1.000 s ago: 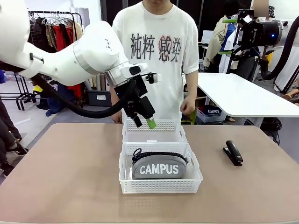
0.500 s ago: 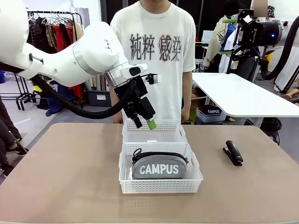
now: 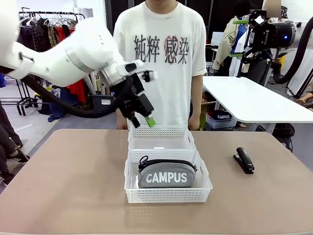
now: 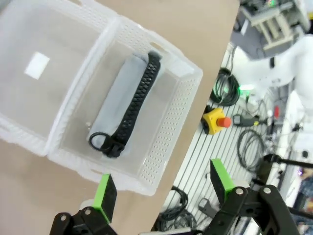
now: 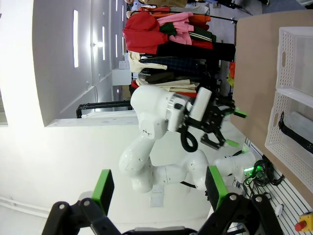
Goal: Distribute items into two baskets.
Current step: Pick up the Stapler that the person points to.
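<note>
Left gripper hangs released, empty; reaching across for the stapler, it might clip the far basket.

1. Pouch: grey, white "CAMPUS" lettering, black zipper on top; lies inside near basket.
2. Far basket: white, lattice-sided; touches near basket at its 12 o'clock.
3. Stapler: black, lying flat, apart at near basket's 3 o'clock.

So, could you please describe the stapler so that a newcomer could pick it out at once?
Start at the brown table and the two white baskets at its middle. To their right in the front view, on the bare tabletop, lies the stapler: small, black and slim, the one item in no basket.
</note>
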Available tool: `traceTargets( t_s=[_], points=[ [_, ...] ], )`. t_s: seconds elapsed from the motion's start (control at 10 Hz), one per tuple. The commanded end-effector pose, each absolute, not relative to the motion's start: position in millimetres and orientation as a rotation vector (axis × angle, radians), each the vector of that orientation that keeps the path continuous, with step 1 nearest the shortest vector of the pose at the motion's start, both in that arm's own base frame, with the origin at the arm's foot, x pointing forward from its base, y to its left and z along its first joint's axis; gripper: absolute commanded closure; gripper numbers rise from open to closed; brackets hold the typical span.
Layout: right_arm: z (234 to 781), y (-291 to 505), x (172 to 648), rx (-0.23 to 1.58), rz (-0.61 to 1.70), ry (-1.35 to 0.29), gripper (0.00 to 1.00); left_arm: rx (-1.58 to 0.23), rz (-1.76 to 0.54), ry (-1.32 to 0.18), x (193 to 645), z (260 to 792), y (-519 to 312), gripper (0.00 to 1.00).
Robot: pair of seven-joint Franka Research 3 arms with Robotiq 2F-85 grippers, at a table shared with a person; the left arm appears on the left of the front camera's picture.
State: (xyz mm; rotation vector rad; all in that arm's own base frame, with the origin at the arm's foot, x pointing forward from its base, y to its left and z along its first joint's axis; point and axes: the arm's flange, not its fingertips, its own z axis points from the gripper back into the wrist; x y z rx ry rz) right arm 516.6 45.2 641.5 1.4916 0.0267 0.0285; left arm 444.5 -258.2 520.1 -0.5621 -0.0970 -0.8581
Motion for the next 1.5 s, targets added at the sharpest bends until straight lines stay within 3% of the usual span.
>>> traceTargets(
  t_s=[0.0,0.5,0.9,1.4],
  points=[
    [643.4,45.3,515.4,1.493,0.031,0.024,0.00,-0.657,-0.706,-0.192,437.1,552.6,-227.6,0.00],
    [643.4,45.3,515.4,1.493,0.031,0.024,0.00,-0.898,-0.310,-0.405,432.8,635.7,-137.5,0.00],
    [643.4,45.3,515.4,1.493,0.031,0.024,0.00,-1.024,-0.208,-0.565,438.9,658.7,-90.0,0.00],
    [643.4,45.3,515.4,1.493,0.031,0.024,0.00,-0.974,-0.226,-0.491,444.8,665.4,-92.4,0.00]
  ],
)
